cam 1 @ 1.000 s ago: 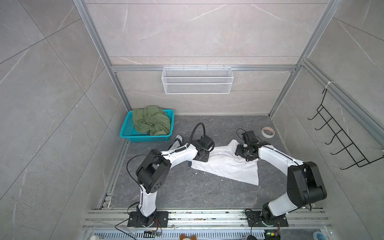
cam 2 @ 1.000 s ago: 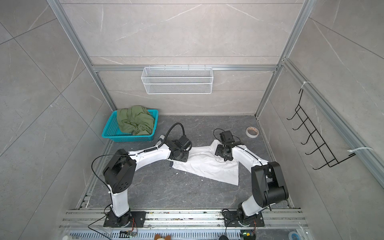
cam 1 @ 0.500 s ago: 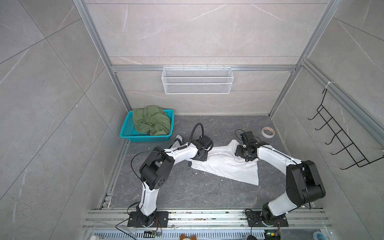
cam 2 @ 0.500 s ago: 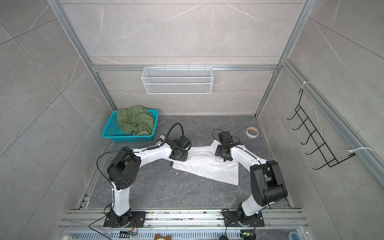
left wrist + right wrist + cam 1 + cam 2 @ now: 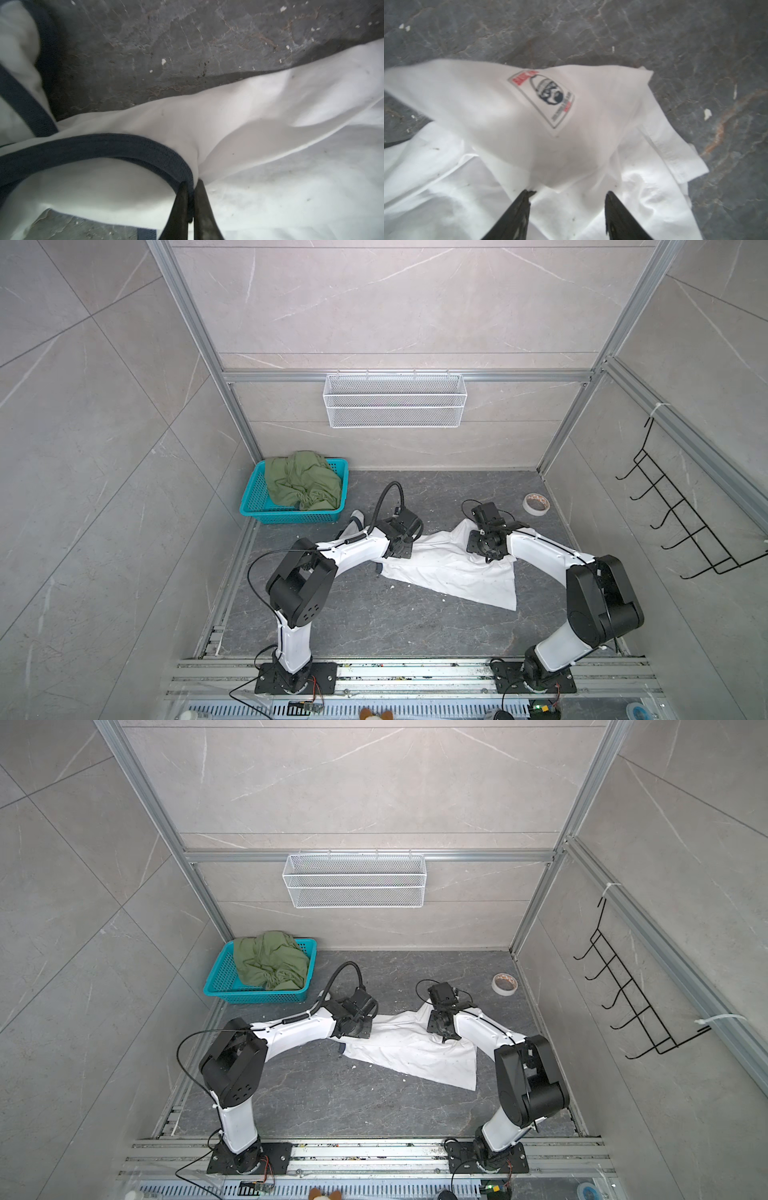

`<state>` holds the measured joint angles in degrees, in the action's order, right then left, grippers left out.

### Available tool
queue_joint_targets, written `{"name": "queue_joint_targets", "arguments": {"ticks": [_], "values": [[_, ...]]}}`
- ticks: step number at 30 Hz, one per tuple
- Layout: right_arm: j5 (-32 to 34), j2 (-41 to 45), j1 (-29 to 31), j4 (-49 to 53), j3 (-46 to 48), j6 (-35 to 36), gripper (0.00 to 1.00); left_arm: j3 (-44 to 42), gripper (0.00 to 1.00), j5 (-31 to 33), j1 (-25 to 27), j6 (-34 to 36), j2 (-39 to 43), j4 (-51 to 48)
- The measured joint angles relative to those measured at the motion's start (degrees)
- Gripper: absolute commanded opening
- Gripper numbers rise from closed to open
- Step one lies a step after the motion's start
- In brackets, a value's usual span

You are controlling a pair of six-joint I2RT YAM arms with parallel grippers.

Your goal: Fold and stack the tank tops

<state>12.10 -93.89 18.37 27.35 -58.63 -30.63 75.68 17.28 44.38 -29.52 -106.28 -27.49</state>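
Note:
The white tank top (image 5: 451,574) (image 5: 409,1050) lies crumpled on the dark floor between my arms. My left gripper (image 5: 192,185) is shut on its dark trim (image 5: 116,145) at the shirt's left end, low over the floor in both top views (image 5: 401,549) (image 5: 353,1027). My right gripper (image 5: 568,193) is open, its fingers (image 5: 521,207) pressed down on white cloth near a raised fold with a printed badge (image 5: 545,97), at the shirt's far right part (image 5: 484,549) (image 5: 442,1029). The olive green tank top (image 5: 301,485) (image 5: 270,963) is bunched in a basket.
The teal basket (image 5: 255,506) stands at the back left corner. A tape roll (image 5: 536,504) lies at the back right. A white wire basket (image 5: 395,406) hangs on the back wall and a black hook rack (image 5: 681,526) on the right wall.
My left gripper has closed on the trim at the shirt's left end. The right jaws have narrowed a little. Both arms have shifted only slightly.

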Motion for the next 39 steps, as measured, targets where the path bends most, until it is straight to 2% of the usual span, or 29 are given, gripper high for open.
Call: {"name": "queue_joint_targets", "arguments": {"ticks": [5, 11, 18, 31, 36, 39], "values": [[1.4, -3.2, 0.4, 0.4, -1.7, 0.2, 0.55, -0.4, 0.00, 0.9, -0.8, 0.2, 2.9, 0.9], [4.2, -6.0, 0.4, 2.2, -3.4, 0.1, 0.45, -0.7, 0.00, 1.3, -1.0, 0.2, 3.0, 0.9], [8.4, -6.1, 1.2, 4.6, -3.7, -0.4, 0.30, -0.8, 0.00, 2.2, -1.7, 0.4, 3.0, 0.9], [15.5, -6.1, 3.0, 7.8, -4.4, -1.2, 0.12, -0.8, 0.00, 2.4, -3.0, 0.8, 3.8, 0.7], [18.1, -5.9, 3.0, 8.3, -4.9, -1.6, 0.02, -1.4, 0.00, 3.7, -3.1, 1.2, 5.8, 0.7], [20.8, -4.6, 3.0, 9.7, -5.0, -2.4, 0.00, -2.1, 0.00, 4.6, -3.3, 1.6, 8.0, 0.8]]}}
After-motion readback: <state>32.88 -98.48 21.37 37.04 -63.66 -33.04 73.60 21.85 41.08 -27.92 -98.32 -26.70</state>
